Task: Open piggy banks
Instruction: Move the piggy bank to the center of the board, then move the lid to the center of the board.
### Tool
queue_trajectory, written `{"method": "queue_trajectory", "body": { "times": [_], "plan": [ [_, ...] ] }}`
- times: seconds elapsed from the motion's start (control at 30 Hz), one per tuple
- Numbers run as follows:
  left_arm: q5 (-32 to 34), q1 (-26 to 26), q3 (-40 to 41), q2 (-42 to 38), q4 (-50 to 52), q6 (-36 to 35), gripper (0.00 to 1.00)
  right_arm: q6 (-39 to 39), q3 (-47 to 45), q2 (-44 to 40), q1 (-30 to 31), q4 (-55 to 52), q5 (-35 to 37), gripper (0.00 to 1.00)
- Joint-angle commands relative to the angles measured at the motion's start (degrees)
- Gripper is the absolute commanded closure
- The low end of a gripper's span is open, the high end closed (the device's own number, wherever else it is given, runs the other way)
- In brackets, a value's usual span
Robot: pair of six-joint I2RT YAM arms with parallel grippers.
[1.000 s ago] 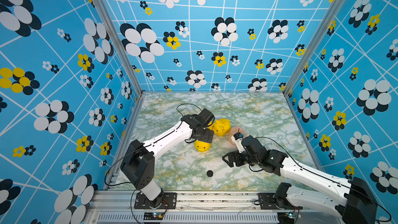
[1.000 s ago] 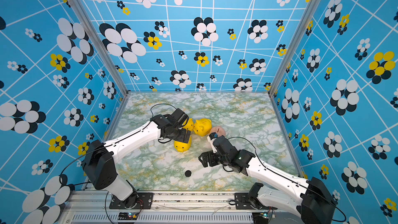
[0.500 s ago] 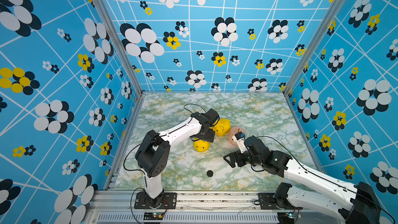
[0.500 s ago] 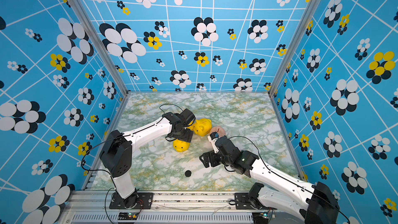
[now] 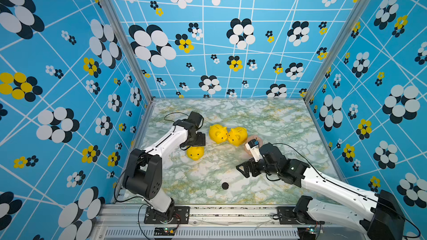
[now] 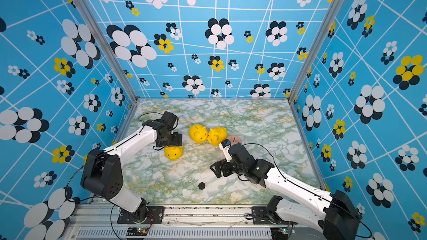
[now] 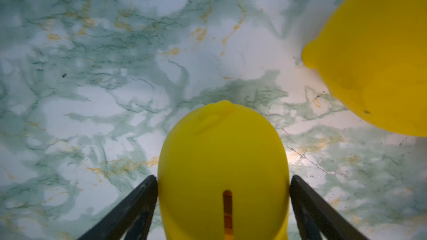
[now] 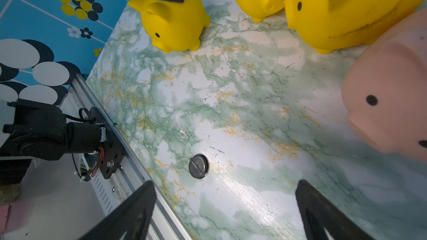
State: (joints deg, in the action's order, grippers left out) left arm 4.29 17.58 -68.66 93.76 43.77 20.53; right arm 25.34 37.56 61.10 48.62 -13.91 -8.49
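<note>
Left gripper (image 7: 223,177) clamps front yellow piggy bank (image 5: 195,153), upright on marble table (image 5: 265,116), left of centre. Second yellow bank (image 5: 218,133) and third yellow bank (image 5: 238,136) stand snout to snout mid-table. Pink bank (image 6: 234,139) sits just beside the third, partly behind right arm (image 5: 328,182). Right gripper (image 8: 225,183) spread wide, empty, near black disc (image 5: 225,185) by front edge. Open marble behind pigs to back wall (image 5: 219,54).

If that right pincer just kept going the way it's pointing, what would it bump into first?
The right pincer would probably meet the marble tabletop, near the loose black disc; depth is unclear.
</note>
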Motion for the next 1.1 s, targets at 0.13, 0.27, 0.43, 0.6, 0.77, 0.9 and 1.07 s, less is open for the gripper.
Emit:
{"method": "queue_trajectory", "body": {
  "times": [0.13,0.27,0.43,0.6,0.77,0.9,1.07],
  "plan": [
    [2.08,-6.19,-4.97,10.58,3.61,-8.1,0.1,-5.49,-0.99,2.92,7.35,6.18,-2.02,0.1],
    [1.66,-6.47,-7.63,10.2,5.38,-8.29,0.06,-7.84,-1.34,5.41,12.67,6.02,2.67,0.14],
    [0.23,-7.14,-9.32,4.15,7.48,-6.76,0.0,-8.6,-4.48,8.98,16.92,10.41,6.69,0.19],
    [0.2,-8.84,-10.83,-1.71,11.19,-6.4,0.01,-9.21,-7.61,11.67,19.61,15.22,8.79,0.24],
    [-3.57,-10.52,-8.83,-9.79,11.25,-5.49,0.01,-10.29,-9.04,14.74,20.67,19.36,9.01,0.32],
    [-6.44,-11.25,-6.49,-16.94,11.06,-5.22,0.01,-11.51,-8.99,18.04,21.1,21.25,9.02,0.36],
    [-10.47,-12.1,-3.1,-25.38,10.21,-4.09,0.01,-14.06,-8.0,22.61,21.6,22.35,9.36,0.48]
  ]
}}
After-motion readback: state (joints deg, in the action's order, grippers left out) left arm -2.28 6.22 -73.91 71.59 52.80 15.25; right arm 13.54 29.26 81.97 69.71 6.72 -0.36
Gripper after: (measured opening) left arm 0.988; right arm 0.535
